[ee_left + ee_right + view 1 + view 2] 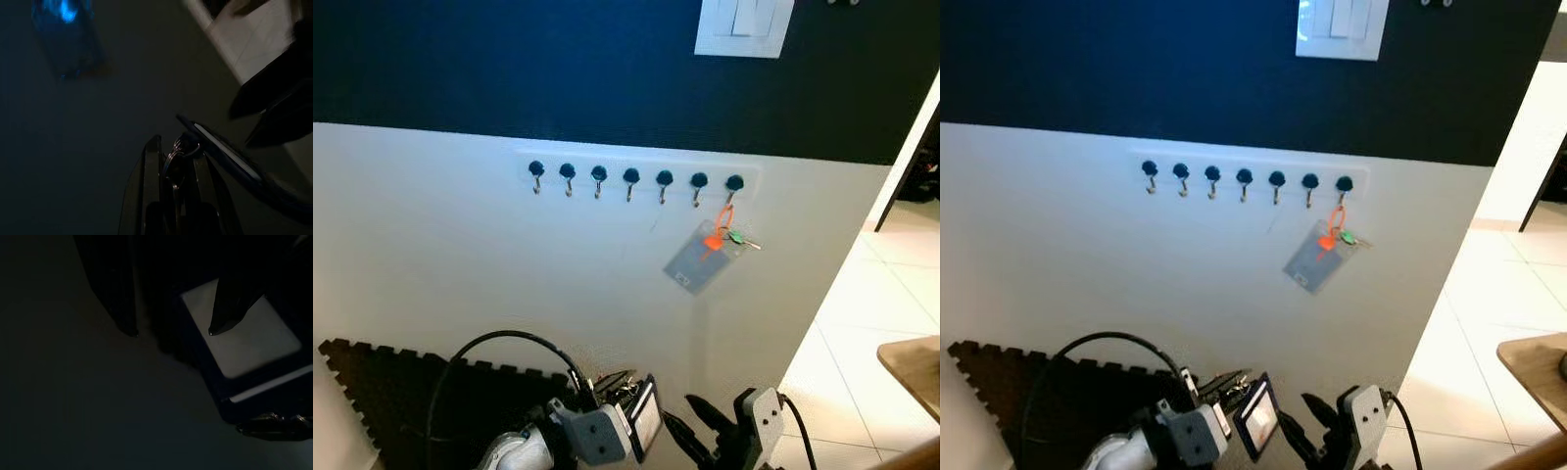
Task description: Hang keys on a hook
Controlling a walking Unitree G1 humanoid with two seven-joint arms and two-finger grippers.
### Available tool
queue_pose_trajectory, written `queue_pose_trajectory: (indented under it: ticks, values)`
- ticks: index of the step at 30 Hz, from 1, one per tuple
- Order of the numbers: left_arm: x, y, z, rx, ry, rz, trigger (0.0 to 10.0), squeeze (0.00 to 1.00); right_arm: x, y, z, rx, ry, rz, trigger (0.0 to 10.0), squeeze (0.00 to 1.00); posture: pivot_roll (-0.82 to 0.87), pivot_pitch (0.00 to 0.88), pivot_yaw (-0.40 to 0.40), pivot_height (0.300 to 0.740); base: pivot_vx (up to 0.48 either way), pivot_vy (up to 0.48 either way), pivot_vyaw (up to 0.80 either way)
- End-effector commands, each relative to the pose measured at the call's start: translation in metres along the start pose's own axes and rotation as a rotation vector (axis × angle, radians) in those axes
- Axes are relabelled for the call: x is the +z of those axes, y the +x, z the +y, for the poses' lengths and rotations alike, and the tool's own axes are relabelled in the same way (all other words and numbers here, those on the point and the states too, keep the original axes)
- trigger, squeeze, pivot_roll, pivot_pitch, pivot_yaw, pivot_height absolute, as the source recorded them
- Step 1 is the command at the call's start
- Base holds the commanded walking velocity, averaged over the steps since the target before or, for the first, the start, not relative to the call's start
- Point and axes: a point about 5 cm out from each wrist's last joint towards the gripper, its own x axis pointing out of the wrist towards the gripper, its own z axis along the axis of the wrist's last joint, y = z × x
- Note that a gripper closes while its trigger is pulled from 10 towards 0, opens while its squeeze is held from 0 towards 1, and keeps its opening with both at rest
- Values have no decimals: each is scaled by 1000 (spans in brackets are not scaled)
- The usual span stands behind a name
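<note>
Wall (pixel 460 255) white below navy, hook rail (pixel 636 178) w/ tagged keys (pixel 729 235), L gripper (pixel 176 161) jaws clamped on key ring (pixel 182 148), R gripper (pixel 173 333) jaws apart

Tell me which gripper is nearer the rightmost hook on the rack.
Right. The right gripper sits low, almost straight below the rightmost hook; the left gripper is farther left.

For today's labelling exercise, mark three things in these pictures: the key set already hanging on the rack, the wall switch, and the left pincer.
hanging key set (pixel 705 258), left eye view, on its grey card.
wall switch (pixel 744 24), left eye view, on its white plate.
left pincer (pixel 176 164), left wrist view, between its fingertips, at the key ring.
</note>
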Motion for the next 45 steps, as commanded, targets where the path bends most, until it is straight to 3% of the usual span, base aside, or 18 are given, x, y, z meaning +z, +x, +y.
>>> queue_pose_trajectory:
  ticks: [1,8,16,19,25,33,34,35,37,39,40,41,45]
  values:
    - [5,-4,-5,-54,30,-36,10000,0,-1,-4,-1,24,20,11,10000,0,41,71,-34,740,0,0,0]
    - [6,-7,-15,-135,14,-52,10000,12,16,-6,-6,139,-2,-1,10000,0,42,72,-36,740,0,0,0]
    - [5,-8,-16,-148,3,-54,10000,4,24,-13,3,321,45,37,10000,0,45,71,-37,740,0,0,0]
    - [5,-7,-16,-151,7,-58,10000,0,26,-20,7,390,57,67,8863,0,47,72,-35,740,0,0,0]
    - [4,-6,-15,-161,9,-62,10000,0,29,-33,9,473,34,127,8314,0,44,74,-31,740,0,0,0]
    - [5,-3,-13,-158,7,-68,10000,0,30,-40,3,489,4,170,7569,0,42,74,-31,740,0,0,0]
    - [5,-3,-13,-157,7,-70,10000,0,30,-40,3,491,4,173,6863,0,41,71,-32,740,0,0,0]
    - [5,-3,-13,-157,7,-70,10000,0,30,-40,3,491,4,173,6863,0,41,71,-32,740,0,0,0]
    - [6,-2,-13,-155,7,-79,10000,0,31,-40,1,494,5,178,4824,0,41,68,-33,740,0,0,0]
    - [7,-1,-13,-153,5,-83,10000,0,31,-40,1,494,3,180,4392,0,41,67,-33,740,0,0,0]
    - [7,-1,-14,-153,4,-86,10000,0,31,-40,0,495,4,184,3294,0,41,67,-32,740,0,0,0]
    - [7,-1,-14,-154,3,-88,10000,0,31,-41,-1,495,3,187,0,0,41,67,-32,740,0,0,0]
    - [7,-1,-14,-153,0,-89,10000,0,30,-41,-2,493,5,193,0,0,42,64,-34,740,0,0,0]
